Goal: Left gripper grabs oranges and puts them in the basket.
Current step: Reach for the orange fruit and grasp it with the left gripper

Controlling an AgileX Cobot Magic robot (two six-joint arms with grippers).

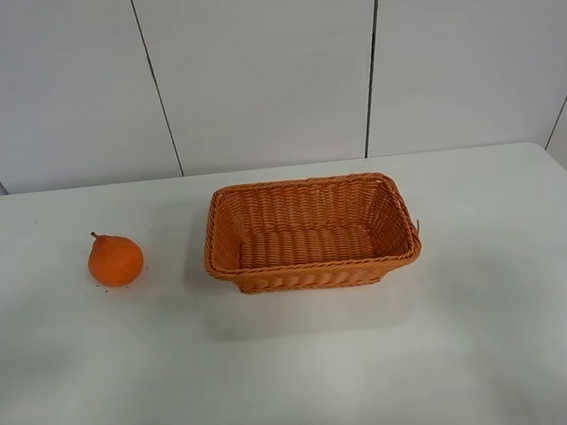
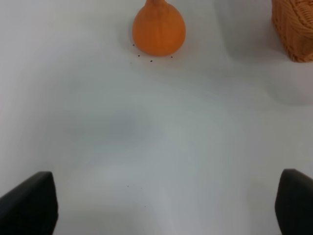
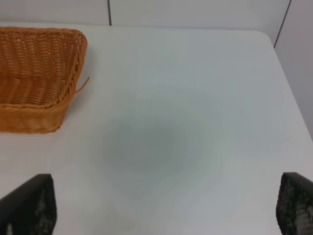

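The orange point(image 1: 115, 259), round with a knobby top and dark stem, sits on the white table point(image 1: 299, 372) at the left. The wicker basket point(image 1: 311, 232) stands upright in the middle, to the orange's right, with nothing in it. No arm shows in the exterior high view. In the left wrist view the orange point(image 2: 159, 30) lies well ahead of my left gripper point(image 2: 161, 208), whose two black fingertips point(image 2: 29, 205) stand wide apart, open and empty; a basket corner point(image 2: 293, 27) shows beside it. My right gripper point(image 3: 161, 210) is open and empty, with the basket point(image 3: 36, 73) ahead of it.
A white panelled wall point(image 1: 269, 63) rises behind the table's far edge. The table's right edge point(image 3: 288, 98) shows in the right wrist view. A few dark specks point(image 2: 146, 58) lie on the table by the orange.
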